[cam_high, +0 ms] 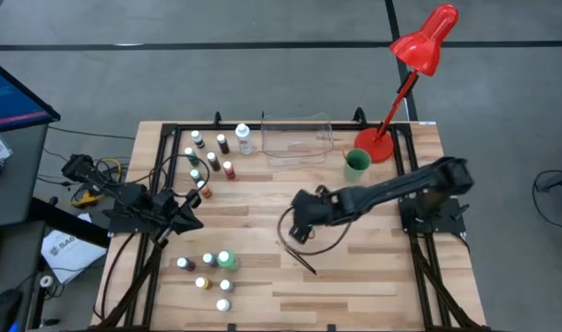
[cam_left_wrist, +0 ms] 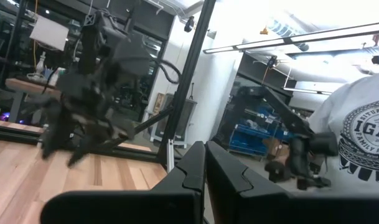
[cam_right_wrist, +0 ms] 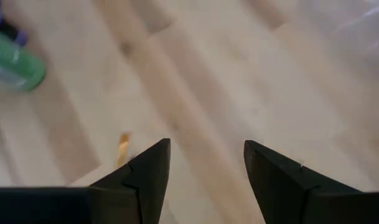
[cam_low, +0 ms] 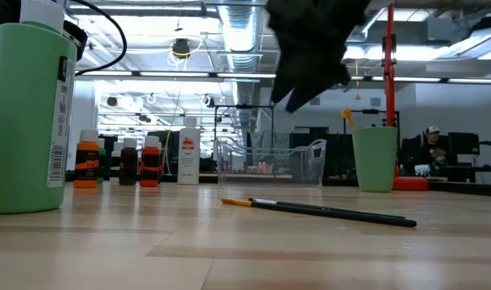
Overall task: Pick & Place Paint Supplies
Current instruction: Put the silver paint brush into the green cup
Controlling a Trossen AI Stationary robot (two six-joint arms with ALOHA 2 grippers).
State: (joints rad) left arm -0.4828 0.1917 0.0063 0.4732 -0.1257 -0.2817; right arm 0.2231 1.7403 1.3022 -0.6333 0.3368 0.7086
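A thin dark brush (cam_high: 301,261) with an orange tip lies flat on the wood, and it also shows in the low view (cam_low: 326,211). My right gripper (cam_high: 295,236) hangs open above the brush's far end, clear of it; the brush's orange tip (cam_right_wrist: 122,149) shows just beside my right gripper (cam_right_wrist: 205,167). Small white-capped bottles (cam_high: 212,159) stand at the far left, and more of them (cam_high: 207,272) stand near the front with a taller green bottle (cam_high: 226,261). A taller white bottle (cam_high: 243,139) stands by the tray. My left gripper (cam_high: 197,219) waits shut at the table's left.
A clear plastic tray (cam_high: 296,138) sits at the far edge, with a green cup (cam_high: 356,164) and a red desk lamp (cam_high: 382,146) to its right. Black frame rails (cam_high: 161,157) run along the table's sides. A person in a white shirt (cam_left_wrist: 357,137) shows beyond the table.
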